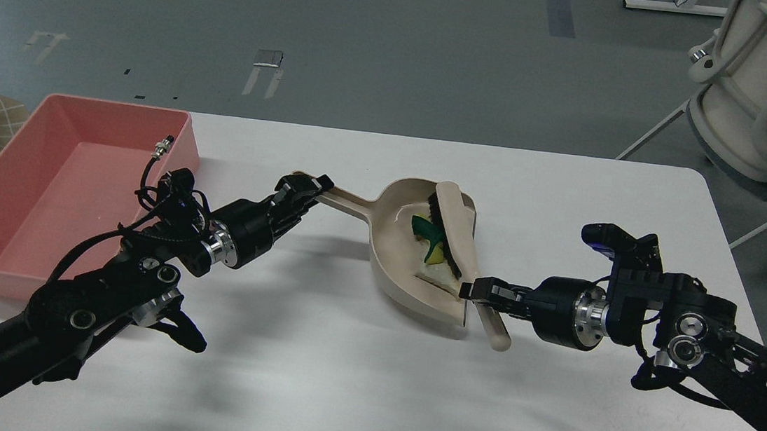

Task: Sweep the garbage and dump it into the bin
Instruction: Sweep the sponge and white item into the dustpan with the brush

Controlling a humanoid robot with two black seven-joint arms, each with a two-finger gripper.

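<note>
Your left pincer (307,190) was clenched on the end of the long handle of the beige dustpan (388,272), and your right pincer (478,290) was clamped on the handle of the hand brush (459,233), whose dark bristles lay across the pan's open mouth. Inside that dustpan, pressed against the bristles, you had the yellow-and-green sponge (431,243) just above the white bread slice (437,276). Left of the dustpan, well apart from it at the counter's (353,388) far left edge, the pink bin (62,191) stood.
</note>
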